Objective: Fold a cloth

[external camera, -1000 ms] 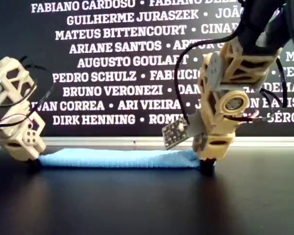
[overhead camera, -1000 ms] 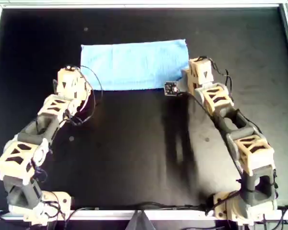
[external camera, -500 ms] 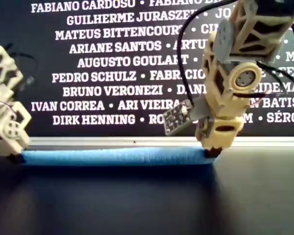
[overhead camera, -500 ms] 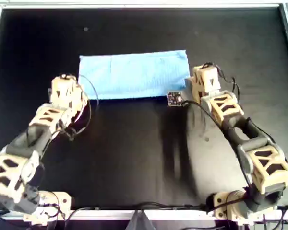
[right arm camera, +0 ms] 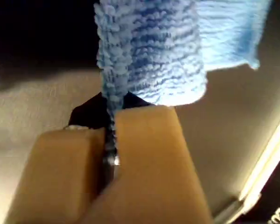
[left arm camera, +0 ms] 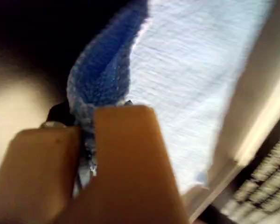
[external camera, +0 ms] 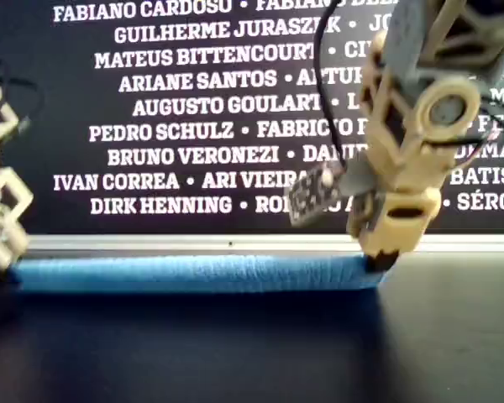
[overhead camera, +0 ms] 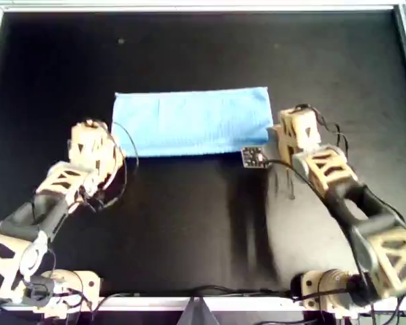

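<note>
The light blue cloth lies as a flat, doubled rectangle on the black table; the exterior view shows it as a low blue strip. My left gripper is shut on its near corner at the overhead view's left, and the left wrist view shows the pinched fold in that gripper. My right gripper is shut on the near corner at the overhead view's right. There the bunched cloth edge rises out of the gripper. Both grippers sit at the strip's ends.
A metal frame rims the black table. A banner of white names stands behind the far edge. A small circuit board juts from my right wrist beside the cloth. Loose cables hang from both arms. Bare black surface lies between the arms.
Both grippers have drawn back toward the near side of the table, pulling the cloth with them. In the exterior view they now stand wider apart and larger.
</note>
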Controlling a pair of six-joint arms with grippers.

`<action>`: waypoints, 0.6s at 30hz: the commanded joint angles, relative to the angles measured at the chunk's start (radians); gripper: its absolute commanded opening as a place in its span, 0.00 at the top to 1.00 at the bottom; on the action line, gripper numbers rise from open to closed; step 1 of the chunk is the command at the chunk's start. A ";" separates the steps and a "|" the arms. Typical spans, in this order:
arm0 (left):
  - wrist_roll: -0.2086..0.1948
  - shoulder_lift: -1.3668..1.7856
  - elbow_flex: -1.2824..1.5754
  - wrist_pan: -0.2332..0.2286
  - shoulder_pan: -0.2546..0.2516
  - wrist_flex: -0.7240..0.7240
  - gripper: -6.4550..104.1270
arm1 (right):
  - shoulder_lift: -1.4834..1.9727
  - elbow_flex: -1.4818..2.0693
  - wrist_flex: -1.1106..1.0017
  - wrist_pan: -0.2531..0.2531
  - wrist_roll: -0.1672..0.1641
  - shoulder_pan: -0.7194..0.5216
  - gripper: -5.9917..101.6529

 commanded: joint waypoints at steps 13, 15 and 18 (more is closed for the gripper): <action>0.014 0.290 0.233 -0.008 -0.091 -0.002 0.96 | 0.379 0.276 0.002 0.008 -0.018 -0.008 0.96; 0.014 0.354 0.279 -0.008 -0.094 -0.002 0.96 | 0.399 0.298 0.002 0.008 -0.018 -0.008 0.96; 0.014 0.433 0.330 -0.008 -0.097 -0.002 0.96 | 0.428 0.331 0.003 0.008 -0.020 -0.006 0.96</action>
